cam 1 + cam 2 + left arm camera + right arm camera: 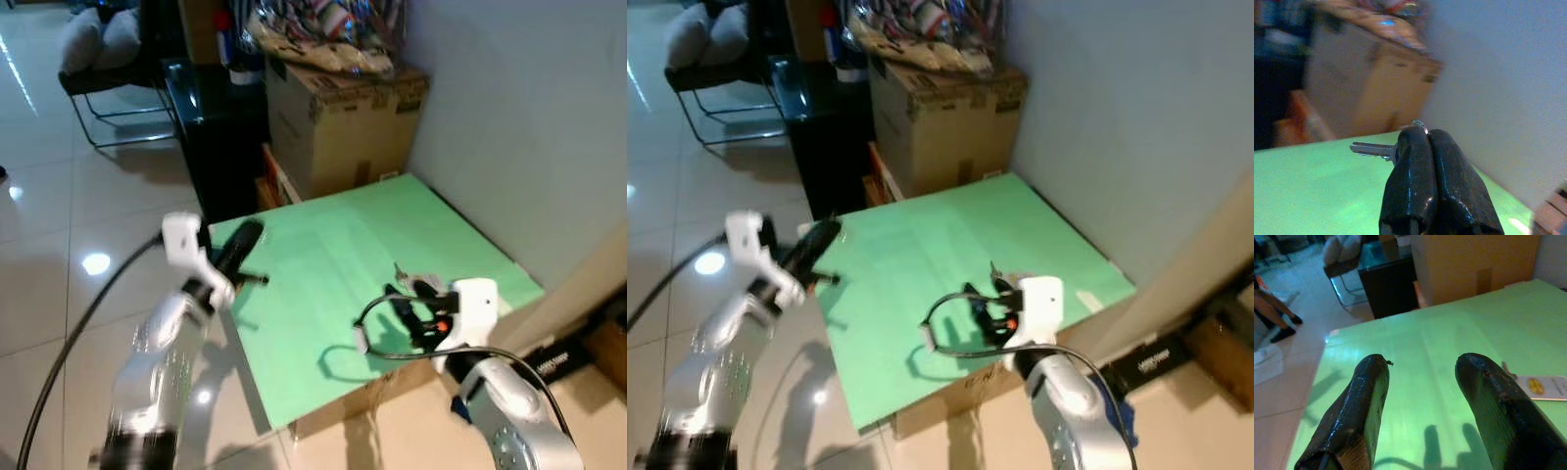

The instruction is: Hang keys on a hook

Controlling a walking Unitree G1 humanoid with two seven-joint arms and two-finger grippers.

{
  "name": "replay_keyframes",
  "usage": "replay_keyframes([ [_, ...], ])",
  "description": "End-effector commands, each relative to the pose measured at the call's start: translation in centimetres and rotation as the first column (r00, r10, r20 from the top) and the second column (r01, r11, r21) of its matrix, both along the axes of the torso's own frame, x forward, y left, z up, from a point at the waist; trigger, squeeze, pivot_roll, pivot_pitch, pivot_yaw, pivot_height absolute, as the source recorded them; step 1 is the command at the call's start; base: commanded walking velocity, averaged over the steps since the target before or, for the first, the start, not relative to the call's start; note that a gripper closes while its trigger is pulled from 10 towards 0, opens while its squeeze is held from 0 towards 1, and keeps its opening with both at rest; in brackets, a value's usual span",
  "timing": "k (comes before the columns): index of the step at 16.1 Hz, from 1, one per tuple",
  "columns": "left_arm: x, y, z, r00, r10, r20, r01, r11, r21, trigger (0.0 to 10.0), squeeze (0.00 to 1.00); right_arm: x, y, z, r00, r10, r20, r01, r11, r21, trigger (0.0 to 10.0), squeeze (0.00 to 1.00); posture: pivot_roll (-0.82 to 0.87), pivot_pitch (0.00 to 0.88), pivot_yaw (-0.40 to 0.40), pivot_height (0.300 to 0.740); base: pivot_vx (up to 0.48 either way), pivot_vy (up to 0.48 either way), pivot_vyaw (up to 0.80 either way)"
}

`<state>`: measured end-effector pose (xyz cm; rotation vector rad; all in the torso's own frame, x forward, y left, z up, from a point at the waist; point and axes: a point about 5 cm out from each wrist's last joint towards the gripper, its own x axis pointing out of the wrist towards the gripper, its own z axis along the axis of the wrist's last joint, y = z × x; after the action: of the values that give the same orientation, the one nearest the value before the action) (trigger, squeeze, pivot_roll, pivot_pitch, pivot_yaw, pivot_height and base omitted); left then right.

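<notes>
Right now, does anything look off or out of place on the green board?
Nothing spilled or damaged. The left gripper is shut on the keys above the green board, with one key blade sticking out sideways. The right gripper hangs open over the board near a small metal plate. I can see a hook on the plate.

Silver arms, black cables, white wrists

Head stereo pair looks steeply down from above onto green board [372, 264], cardboard box [945, 122] behind, both eyes sharing scene. Left wrist camera skims low across board toward box; right wrist camera faces same way, above board.
</notes>
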<state>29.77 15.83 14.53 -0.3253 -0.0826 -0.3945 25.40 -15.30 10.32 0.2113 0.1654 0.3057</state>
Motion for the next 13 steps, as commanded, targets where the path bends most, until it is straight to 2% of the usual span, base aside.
replay_keyframes([
  [1,-0.7,0.0,0.2,0.999,0.048,0.002,-0.049,0.998,0.030,10.0,0.00,0.4,-0.1,-0.4,1.000,-0.014,-0.014,0.014,1.000,0.013,10.0,0.00,-0.06,0.047,-0.045,0.740,0.000,0.000,0.64],
  [2,-1.3,-0.3,-0.1,0.998,0.055,0.003,-0.055,0.995,0.078,10.0,0.00,0.7,0.3,-0.7,1.000,-0.002,-0.019,0.002,1.000,0.015,10.0,0.00,-0.05,0.044,-0.057,0.740,0.000,0.000,0.61],
  [3,-1.6,-0.5,-1.0,0.994,0.100,-0.037,-0.095,0.988,0.126,10.0,0.00,1.0,0.6,-0.9,1.000,0.003,-0.018,-0.003,1.000,0.008,10.0,0.00,-0.04,0.043,-0.067,0.740,0.000,0.000,0.58],
  [5,-3.3,-0.2,-3.0,0.970,0.212,-0.121,-0.188,0.965,0.185,10.0,0.00,1.4,0.0,-1.4,0.997,-0.070,-0.018,0.070,0.998,-0.006,10.0,0.00,-0.03,0.057,-0.072,0.740,0.000,0.000,0.53],
  [7,-5.2,-0.2,-4.7,0.950,0.245,-0.193,-0.198,0.952,0.233,10.0,0.00,1.2,-0.3,-1.8,0.992,-0.123,-0.029,0.123,0.992,0.003,10.0,0.00,-0.03,0.068,-0.059,0.740,0.000,0.000,0.51],
  [8,-5.6,-0.3,-5.0,0.946,0.248,-0.207,-0.197,0.951,0.238,10.0,0.00,1.1,-0.5,-2.1,0.990,-0.136,-0.032,0.136,0.991,-0.004,10.0,0.00,-0.03,0.067,-0.061,0.740,0.000,0.000,0.51],
  [9,-5.7,-0.4,-5.2,0.946,0.252,-0.204,-0.199,0.948,0.249,10.0,0.00,0.9,-1.0,-2.3,0.988,-0.152,-0.033,0.152,0.988,-0.016,10.0,0.00,-0.04,0.065,-0.066,0.740,0.000,0.000,0.51],
  [11,-4.5,-0.6,-4.3,0.954,0.252,-0.161,-0.206,0.945,0.255,10.0,0.00,0.9,-2.3,-2.8,0.976,-0.215,-0.032,0.214,0.976,-0.040,10.0,0.00,-0.02,0.044,-0.059,0.740,0.000,0.000,0.51],
  [12,-4.2,-0.5,-3.9,0.961,0.242,-0.136,-0.200,0.943,0.267,10.0,0.00,0.9,-2.3,-2.9,0.974,-0.226,-0.029,0.225,0.974,-0.037,10.0,0.00,-0.03,0.034,-0.048,0.740,0.000,0.000,0.51],
  [13,-3.2,-0.6,-3.8,0.967,0.233,-0.108,-0.192,0.935,0.298,10.0,0.00,1.2,-2.5,-3.2,0.965,-0.262,-0.020,0.261,0.965,-0.027,10.0,0.00,-0.04,0.015,-0.026,0.740,0.000,0.000,0.51],
])
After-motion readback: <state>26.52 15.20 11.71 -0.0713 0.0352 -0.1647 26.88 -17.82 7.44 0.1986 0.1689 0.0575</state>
